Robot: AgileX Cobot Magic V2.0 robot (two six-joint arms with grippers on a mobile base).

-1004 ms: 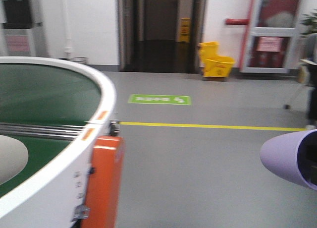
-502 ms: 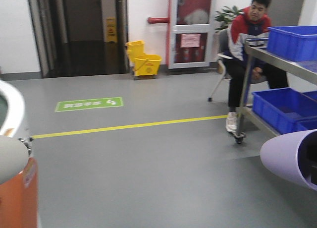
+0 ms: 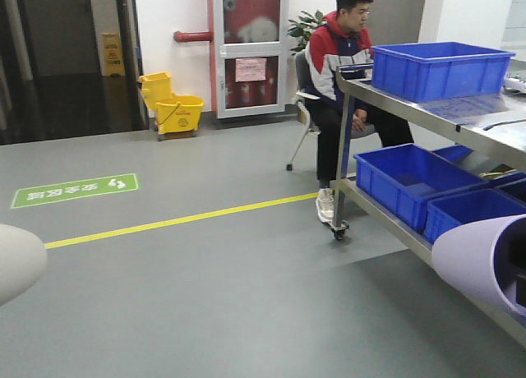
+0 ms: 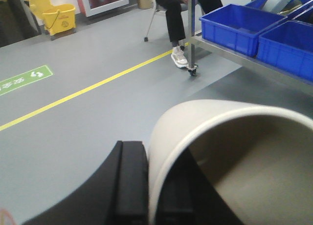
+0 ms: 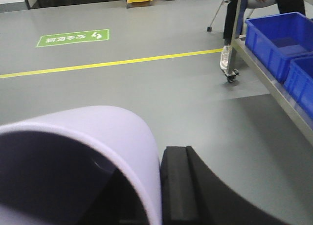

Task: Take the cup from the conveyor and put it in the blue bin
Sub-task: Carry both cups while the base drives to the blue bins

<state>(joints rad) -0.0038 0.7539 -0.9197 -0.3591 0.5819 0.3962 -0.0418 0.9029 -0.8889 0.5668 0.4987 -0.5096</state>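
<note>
The left gripper [image 4: 152, 186] has its jaws clamped across the wall of a cream cup [image 4: 220, 117]. The right gripper [image 5: 157, 195] is clamped likewise on a lilac cup [image 5: 98, 122]. The conveyor is out of view. The blue bin [image 3: 440, 70] stands far right on the steel surface [image 3: 485, 119]. Recommended: close in squarely and release only above the bin's interior.
</note>
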